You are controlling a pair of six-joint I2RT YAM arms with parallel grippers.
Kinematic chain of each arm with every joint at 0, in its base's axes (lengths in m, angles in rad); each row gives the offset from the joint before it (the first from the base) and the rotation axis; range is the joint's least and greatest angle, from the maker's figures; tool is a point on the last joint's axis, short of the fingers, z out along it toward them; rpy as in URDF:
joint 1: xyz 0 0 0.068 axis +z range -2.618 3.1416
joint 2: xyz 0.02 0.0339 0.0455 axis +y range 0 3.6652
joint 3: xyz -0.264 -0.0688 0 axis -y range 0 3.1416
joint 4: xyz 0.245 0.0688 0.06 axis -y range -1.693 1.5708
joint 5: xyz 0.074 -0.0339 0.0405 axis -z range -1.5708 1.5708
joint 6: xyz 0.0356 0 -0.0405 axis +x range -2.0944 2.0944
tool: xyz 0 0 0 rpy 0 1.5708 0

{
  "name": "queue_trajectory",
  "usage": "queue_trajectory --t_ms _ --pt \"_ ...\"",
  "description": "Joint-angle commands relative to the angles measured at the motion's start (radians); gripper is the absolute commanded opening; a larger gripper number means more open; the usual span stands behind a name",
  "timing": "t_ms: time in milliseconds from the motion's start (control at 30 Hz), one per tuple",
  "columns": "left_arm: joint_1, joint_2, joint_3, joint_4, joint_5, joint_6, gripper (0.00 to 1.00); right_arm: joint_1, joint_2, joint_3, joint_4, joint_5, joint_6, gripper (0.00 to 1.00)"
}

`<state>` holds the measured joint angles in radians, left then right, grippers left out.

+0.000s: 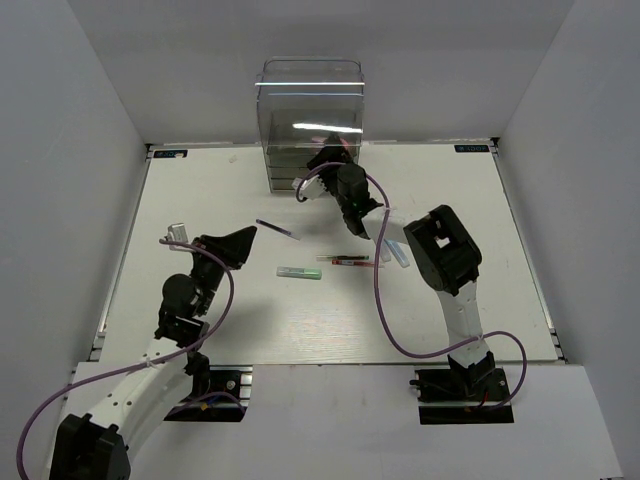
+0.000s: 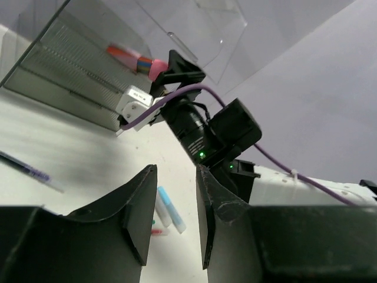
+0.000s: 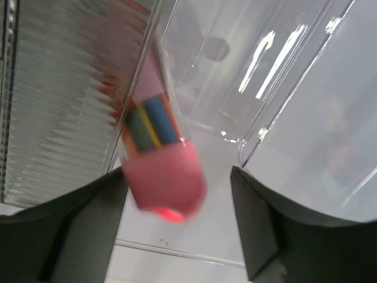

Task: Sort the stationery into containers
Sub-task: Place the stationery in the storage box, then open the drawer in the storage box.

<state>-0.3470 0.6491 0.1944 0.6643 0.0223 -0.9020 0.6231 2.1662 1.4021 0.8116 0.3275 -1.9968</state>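
Top external view: white worktop (image 1: 480,300), stationery loose around its centre, cabinet at the back.
Cabinet: tall clear plastic box-shaped cabinet (image 1: 310,110) with stacked grey-tinted drawers, upright at the middle of the far edge.
Right gripper: right gripper (image 1: 318,165) up at the cabinet front. Right wrist view shows fingers (image 3: 76,230) spread wider than the pen between them, not clamped.
Pink pen: chunky pink pen (image 3: 162,177) with green, yellow and blue stripes, blurred. It sits close to one finger with a clear gap to the other, at the cabinet. Cannot tell which drawer or compartment.
Left gripper: left gripper (image 1: 244,237) over the left half of the worktop, tips toward the centre. Left wrist view shows its fingers (image 2: 138,212) apart, nothing between.
Thin pen: thin dark pen (image 1: 277,229), tilted, between the left gripper and the cabinet.
Green-cap marker: white marker with green cap (image 1: 299,272), worktop centre, roughly parallel to the near edge.
Red pen: thin red pen (image 1: 350,260), just right of the green-cap marker.
Blue-cap markers: white markers with light blue caps (image 1: 397,252), right of the red pen, side by side, partly hidden by the right arm (image 1: 440,250).
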Motion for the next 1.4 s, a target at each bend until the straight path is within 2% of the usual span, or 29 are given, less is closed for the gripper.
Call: queue_trajectory --t_ms 0,133,333,467,633,733,767,800,833,867,900,967,1000,1033,1067,1100,1133,1167,1200,1233,1333,1367 --pt "0.005 -0.034 -0.006 -0.066 0.007 0.012 0.44 0.004 -0.026 0.034 0.015 -0.008 -0.333 0.77" --pt "0.005 -0.045 -0.006 -0.088 0.007 0.021 0.45 0.010 -0.049 -0.011 0.037 -0.031 -0.318 0.85" --pt "0.005 -0.054 -0.006 -0.088 0.007 0.021 0.45 0.023 -0.115 -0.093 0.093 -0.071 -0.283 0.85" --pt "0.005 -0.054 -0.006 -0.088 0.007 0.021 0.45 0.046 -0.219 -0.253 0.090 -0.145 -0.203 0.85" --pt "0.005 -0.033 -0.006 -0.078 0.016 0.021 0.43 0.081 -0.416 -0.412 -0.023 -0.222 -0.041 0.78" --pt "0.005 -0.019 -0.006 -0.069 0.016 0.021 0.37 0.107 -0.534 -0.523 -0.158 -0.240 0.101 0.64" --pt "0.005 -0.005 -0.006 -0.069 0.016 0.021 0.33 0.112 -0.575 -0.549 -0.204 -0.234 0.136 0.55" --pt "0.005 0.013 -0.006 -0.069 0.016 0.021 0.31 0.140 -0.592 -0.558 -0.227 -0.201 0.270 0.51" --pt "0.005 0.024 0.003 -0.069 0.016 0.021 0.29 0.144 -0.611 -0.557 -0.294 -0.190 0.323 0.46" --pt "0.005 0.038 0.004 -0.069 0.016 0.021 0.26 0.151 -0.653 -0.549 -0.383 -0.179 0.442 0.36" --pt "0.005 0.055 0.014 -0.069 0.028 0.021 0.26 0.155 -0.664 -0.502 -0.431 -0.157 0.508 0.31" --pt "0.005 0.122 0.049 -0.080 0.053 0.049 0.26 0.141 -0.703 -0.457 -0.611 -0.156 0.773 0.22" --pt "0.005 0.153 0.077 -0.080 0.067 0.049 0.26 0.129 -0.712 -0.412 -0.665 -0.165 0.881 0.15" --pt "0.005 0.187 0.092 -0.080 0.080 0.063 0.27 0.115 -0.735 -0.402 -0.689 -0.166 0.965 0.13" --pt "0.005 0.260 0.108 -0.071 0.103 0.063 0.36 0.106 -0.761 -0.390 -0.734 -0.192 1.001 0.13" --pt "-0.004 0.297 0.134 -0.057 0.103 0.063 0.41 0.087 -0.773 -0.388 -0.773 -0.218 1.097 0.16" --pt "-0.004 0.334 0.146 -0.034 0.113 0.045 0.44 0.069 -0.799 -0.391 -0.787 -0.243 1.127 0.20" --pt "-0.004 0.371 0.157 0.012 0.113 0.032 0.46 0.058 -0.818 -0.387 -0.810 -0.254 1.162 0.28" --pt "-0.004 0.444 0.181 0.038 0.122 0.008 0.48 0.020 -0.833 -0.379 -0.869 -0.286 1.263 0.46" --pt "-0.004 0.481 0.197 0.063 0.122 -0.001 0.50 0.009 -0.839 -0.377 -0.884 -0.309 1.295 0.51" --pt "-0.014 0.626 0.281 0.118 0.122 -0.012 0.50 -0.051 -0.879 -0.379 -0.936 -0.408 1.440 0.56" --pt "-0.014 0.665 0.327 0.141 0.122 -0.023 0.50 -0.077 -0.894 -0.379 -0.965 -0.432 1.560 0.56"
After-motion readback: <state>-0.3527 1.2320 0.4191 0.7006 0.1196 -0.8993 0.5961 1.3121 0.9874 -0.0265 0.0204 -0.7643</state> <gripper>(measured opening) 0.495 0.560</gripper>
